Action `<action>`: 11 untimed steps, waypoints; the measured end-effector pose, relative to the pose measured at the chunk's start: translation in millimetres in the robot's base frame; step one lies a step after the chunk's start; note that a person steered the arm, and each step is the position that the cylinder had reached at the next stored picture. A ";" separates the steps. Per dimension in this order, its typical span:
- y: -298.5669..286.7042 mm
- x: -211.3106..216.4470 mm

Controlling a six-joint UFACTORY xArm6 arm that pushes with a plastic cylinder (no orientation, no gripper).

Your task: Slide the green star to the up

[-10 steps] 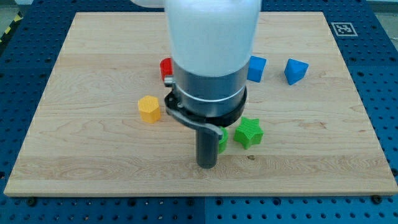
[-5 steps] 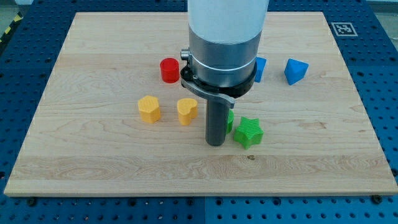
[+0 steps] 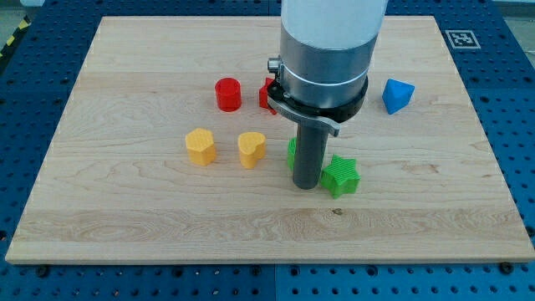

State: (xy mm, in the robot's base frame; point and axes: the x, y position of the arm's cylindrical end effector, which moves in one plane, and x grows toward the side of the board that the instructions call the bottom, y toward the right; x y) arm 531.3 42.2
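Note:
The green star [image 3: 342, 177] lies on the wooden board [image 3: 125, 201], right of the view's centre and a little below it. My tip [image 3: 306, 186] stands just left of the star, touching or nearly touching its left side. A second green block [image 3: 292, 154] shows as a sliver behind the rod, on its left; its shape is hidden. The arm's wide body covers the board above the rod.
A red cylinder [image 3: 227, 94] and a partly hidden red block [image 3: 267, 94] sit above centre. A yellow hexagonal block [image 3: 200, 146] and a yellow heart-shaped block [image 3: 251, 149] lie left of my tip. A blue block [image 3: 398, 94] sits at the upper right.
My tip has moved to the view's right, from the lower left of the green blocks to right beside the star. The star has shifted slightly right. The arm now hides one blue block.

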 end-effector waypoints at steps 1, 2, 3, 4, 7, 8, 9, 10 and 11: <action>1.0 17.8; 6.6 27.3; 13.5 27.3; 33.0 27.3; 54.9 27.3; 49.9 27.3; 49.8 24.1; 49.8 10.1; 49.8 1.5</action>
